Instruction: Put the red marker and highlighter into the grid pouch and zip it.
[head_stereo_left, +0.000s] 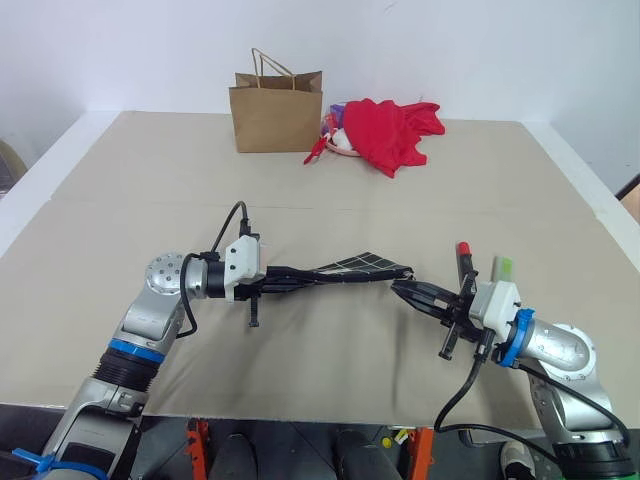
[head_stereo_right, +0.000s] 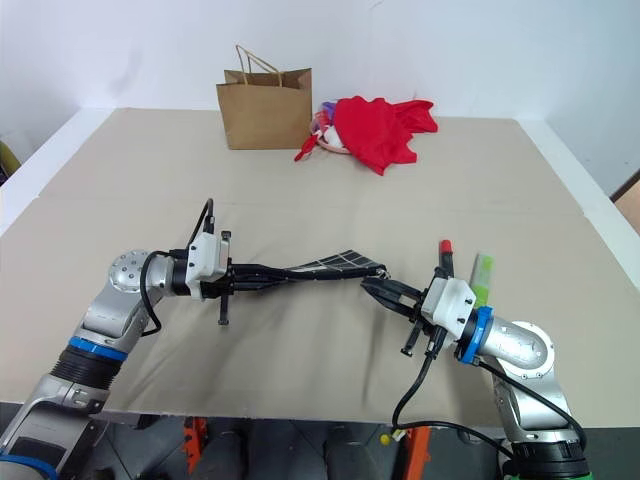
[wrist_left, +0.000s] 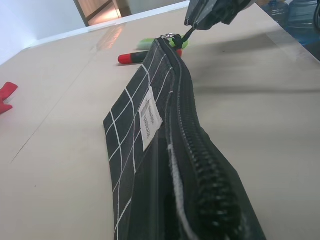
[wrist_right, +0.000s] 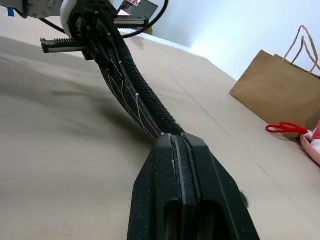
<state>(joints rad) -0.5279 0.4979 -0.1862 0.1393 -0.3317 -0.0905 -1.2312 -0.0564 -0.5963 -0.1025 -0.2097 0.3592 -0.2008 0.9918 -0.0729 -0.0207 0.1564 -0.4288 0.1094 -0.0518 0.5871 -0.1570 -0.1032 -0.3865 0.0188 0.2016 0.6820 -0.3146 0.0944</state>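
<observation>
Grid pouch (head_stereo_left: 355, 266), the single black one with thin white lines and one small white label, hangs stretched above the table (head_stereo_left: 330, 190) between the two arms, sagging slightly in the middle and not resting flat. The left end effector (head_stereo_left: 290, 279) has its two black fingers pressed together on the pouch's near end, holding that edge up. The right end effector (head_stereo_left: 402, 287) meets the opposite end: in the right wrist view its two fingers are squeezed tight against each other right where the zipper line ends, and in the left wrist view its tip pinches the small black zipper pull (wrist_left: 186, 34). The zipper teeth run along the top edge of the pouch from one grip to the other.

One red marker (head_stereo_left: 464, 258) and one light-green highlighter (head_stereo_left: 501, 268) lie on the table just beyond the right arm, side by side, close to each other and outside the pouch. The marker is nearer the pouch, the highlighter just to its right.

At the far edge of the table stands one brown paper bag (head_stereo_left: 276, 113) with twisted handles, upright. Just to its right lies one heap of bright red cloth (head_stereo_left: 392, 130), with a red-handled item and something pale tucked against it between cloth and bag.
</observation>
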